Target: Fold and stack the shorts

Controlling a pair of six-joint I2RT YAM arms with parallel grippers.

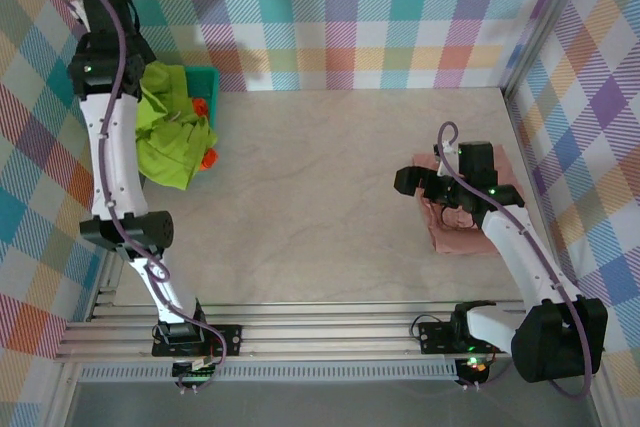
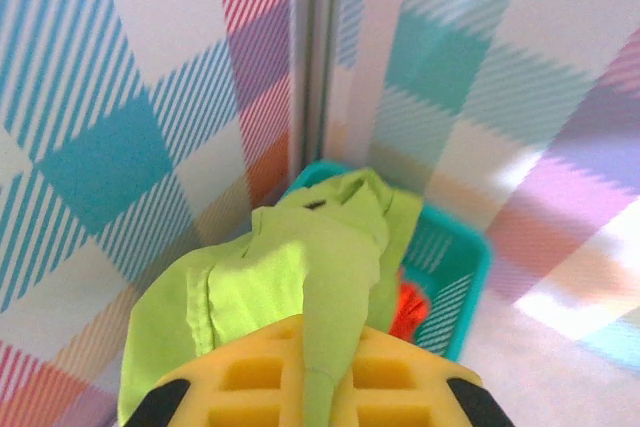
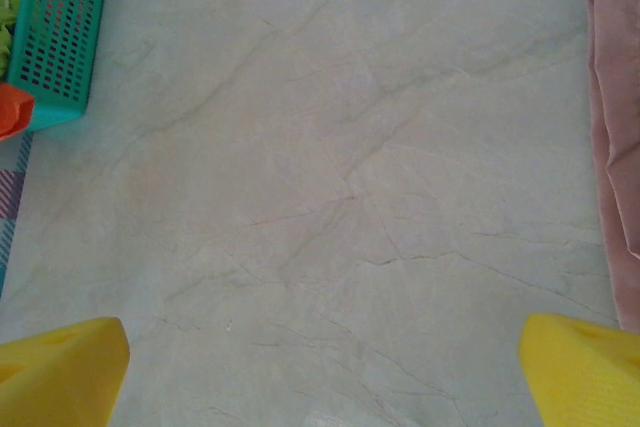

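Checked-wall corner (image 2: 310, 97): my left gripper (image 2: 315, 392) pinches lime green cloth shorts (image 2: 300, 267) to lift them; my right gripper (image 3: 322, 367) gapes empty.

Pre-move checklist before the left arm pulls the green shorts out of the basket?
1. Left gripper shut on lime green shorts: ok.
2. Lime green shorts free of teal basket: not ok, draped over its rim.
3. Orange shorts not tangled with them: cannot tell.
4. Right gripper open, holding nothing: ok.
5. Pink shorts lying apart at right: ok.
6. Bare table middle for laying out: ok.
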